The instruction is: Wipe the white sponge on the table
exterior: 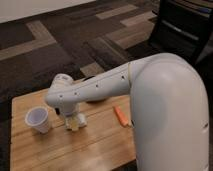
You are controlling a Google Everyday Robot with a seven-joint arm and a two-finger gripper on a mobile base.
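**Task object.** The white sponge [76, 121] is a small, flat, rectangular pad, whitish-grey on its face with a yellowish tint along its edge. It is roughly as wide as the neighbouring cup. It lies on the table [75, 150], a low rectangular table with a light tan plank top and visible grain lines. The sponge sits in the table's left half, about midway between the far and near edges. The white translucent cup [38, 120] stands upright just to its left, apart from it and closer to the left edge. A small orange elongated object [120, 115] lies to the right of the sponge, near the table's middle and well apart from the pad.

**Arm pose.** The white arm [165, 115] fills the right foreground as a broad rounded shell. Its forearm reaches leftward above the far part of the table to a rounded wrist, which then turns downward. The gripper [74, 119] points straight down at the tabletop and is partly open above the white sponge, with the pad showing below its tip.
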